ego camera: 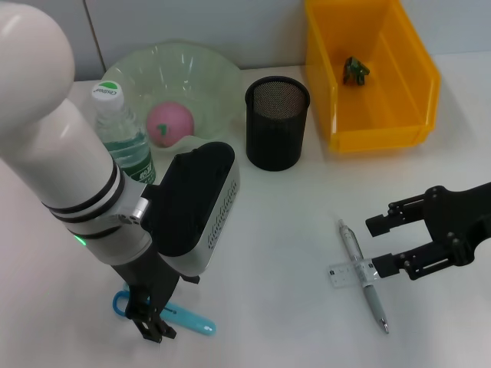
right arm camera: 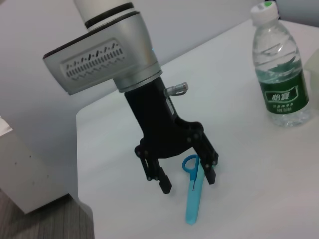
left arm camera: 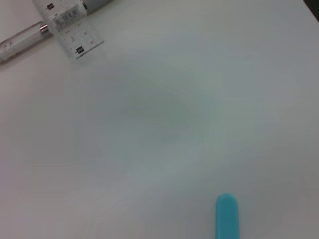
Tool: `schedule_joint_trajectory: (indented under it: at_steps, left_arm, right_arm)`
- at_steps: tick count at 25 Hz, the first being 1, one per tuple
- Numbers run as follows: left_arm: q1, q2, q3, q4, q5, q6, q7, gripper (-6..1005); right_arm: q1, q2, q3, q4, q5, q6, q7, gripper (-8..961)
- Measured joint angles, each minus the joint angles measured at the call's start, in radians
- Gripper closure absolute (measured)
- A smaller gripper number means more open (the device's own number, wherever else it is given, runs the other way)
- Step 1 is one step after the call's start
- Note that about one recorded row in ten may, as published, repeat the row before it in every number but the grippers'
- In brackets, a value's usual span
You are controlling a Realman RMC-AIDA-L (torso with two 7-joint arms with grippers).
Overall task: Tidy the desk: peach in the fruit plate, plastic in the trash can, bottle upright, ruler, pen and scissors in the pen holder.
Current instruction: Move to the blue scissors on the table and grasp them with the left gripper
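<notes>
The blue scissors (ego camera: 188,320) lie flat near the desk's front left edge. My left gripper (ego camera: 156,331) hangs open over their handle end, and the scissors (right arm camera: 192,194) show between its fingers (right arm camera: 165,185). My right gripper (ego camera: 376,245) is open beside the pen (ego camera: 367,285) and the clear ruler (ego camera: 347,272), which cross each other. The bottle (ego camera: 123,136) stands upright. A pink peach (ego camera: 170,123) rests in the fruit plate (ego camera: 207,73). The green plastic (ego camera: 355,70) lies in the yellow trash can (ego camera: 380,130). Nothing shows inside the black mesh pen holder (ego camera: 277,126).
The pen holder stands between the fruit plate and the yellow bin at the back. The left wrist view shows bare desk between the scissors' tip (left arm camera: 227,216) and the ruler (left arm camera: 75,32). The desk's near left edge runs close to the scissors.
</notes>
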Motion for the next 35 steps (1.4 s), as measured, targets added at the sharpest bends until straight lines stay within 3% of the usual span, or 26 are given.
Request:
schedule_joint_trajectory:
  at_steps: [10, 14, 35]
  left_arm:
    - [0.001, 0.0, 0.011, -0.021, 0.019, -0.015, 0.038, 193]
    - [0.007, 0.0, 0.019, -0.025, 0.029, -0.018, 0.051, 340]
    - [0.015, 0.0, 0.059, -0.047, 0.039, -0.06, 0.093, 517]
  right_arm:
    - [0.009, 0.001, 0.002, 0.002, -0.002, 0.007, -0.005, 215]
    - [0.01, 0.003, 0.006, 0.003, 0.0, 0.011, -0.005, 215]
    - [0.01, 0.009, 0.01, 0.003, 0.002, 0.019, -0.001, 215]
